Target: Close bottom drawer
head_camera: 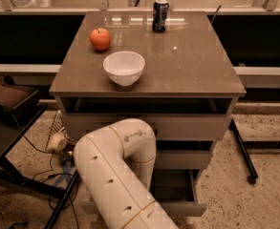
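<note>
The bottom drawer (186, 208) is the lowest of the cabinet's three drawers. It stands pulled out, with its dark inside showing behind its pale front. Its handle is hidden by my arm. My white arm (115, 161) bends down in front of the cabinet's left-centre and covers much of the drawer fronts. The gripper is hidden behind the arm, low in front of the drawers. The middle drawer (183, 159) above sticks out a little.
On the cabinet top (197, 66) stand a red apple (100, 38), a white bowl (123, 67) and a dark soda can (160, 15). A dark stand (10, 99) and cables lie at the left. A black leg with a caster (242, 151) is at the right.
</note>
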